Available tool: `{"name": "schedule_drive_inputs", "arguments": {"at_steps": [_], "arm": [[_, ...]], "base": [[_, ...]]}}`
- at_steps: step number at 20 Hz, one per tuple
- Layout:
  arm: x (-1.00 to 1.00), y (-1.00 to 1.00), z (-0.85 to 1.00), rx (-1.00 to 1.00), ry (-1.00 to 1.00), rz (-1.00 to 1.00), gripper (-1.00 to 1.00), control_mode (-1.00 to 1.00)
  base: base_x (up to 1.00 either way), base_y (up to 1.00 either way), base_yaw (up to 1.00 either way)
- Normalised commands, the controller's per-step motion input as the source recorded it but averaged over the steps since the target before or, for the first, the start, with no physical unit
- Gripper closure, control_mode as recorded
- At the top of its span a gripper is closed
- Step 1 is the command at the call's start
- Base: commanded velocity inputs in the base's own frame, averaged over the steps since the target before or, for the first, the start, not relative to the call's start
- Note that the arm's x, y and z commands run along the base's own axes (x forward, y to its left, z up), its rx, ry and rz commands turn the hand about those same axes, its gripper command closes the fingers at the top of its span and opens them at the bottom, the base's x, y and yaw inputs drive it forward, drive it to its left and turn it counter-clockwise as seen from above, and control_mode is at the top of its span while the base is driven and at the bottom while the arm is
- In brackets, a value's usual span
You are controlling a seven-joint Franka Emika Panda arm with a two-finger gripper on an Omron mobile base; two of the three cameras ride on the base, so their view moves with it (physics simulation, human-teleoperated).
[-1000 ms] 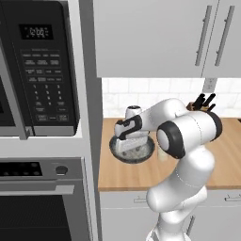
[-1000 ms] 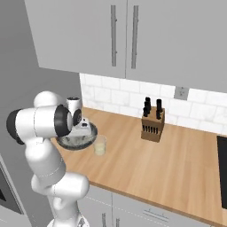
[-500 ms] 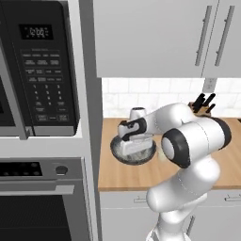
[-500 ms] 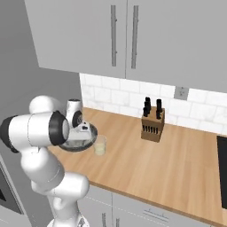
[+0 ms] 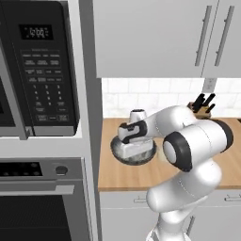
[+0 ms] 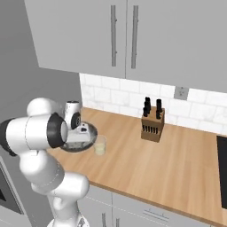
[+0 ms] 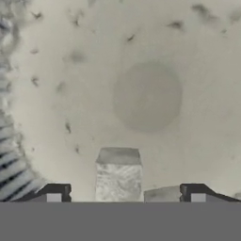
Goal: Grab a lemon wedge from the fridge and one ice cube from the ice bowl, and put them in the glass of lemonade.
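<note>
The gripper (image 7: 124, 195) is lowered into the ice bowl (image 5: 149, 151), which sits on the wooden table (image 6: 177, 159) near its left end. The jaws stand released, one on either side of an ice cube (image 7: 118, 174) resting on the bowl's pale floor. The glass of lemonade (image 6: 100, 145) stands just beside the bowl.

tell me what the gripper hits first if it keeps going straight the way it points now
Most likely the ice cube, which sits between the open fingertips of the gripper in the hand view. Past it lies the pale inside of the ice bowl. Depth is hard to judge.
</note>
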Motion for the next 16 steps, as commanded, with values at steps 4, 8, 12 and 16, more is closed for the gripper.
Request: {"name": "schedule_drive_inputs", "arguments": {"at_steps": [4, 8, 12, 16], "arm": [[0.36, 0.28, -0.44, -0.05, 0.08, 0.04, 1.00, -1.00], [0.36, 0.32, -0.43, -0.06, 0.08, 0.01, 1.00, -1.00], [0.21, 0.37, -0.42, -0.08, 0.05, 0.00, 1.00, -1.00], [-0.12, 0.10, 0.13, -0.02, -0.06, 0.00, 1.00, -1.00]], "base": [[0.00, 0.00, 0.00], [0.00, 0.00, 0.00], [0.00, 0.00, 0.00], [0.00, 0.00, 0.00]]}}
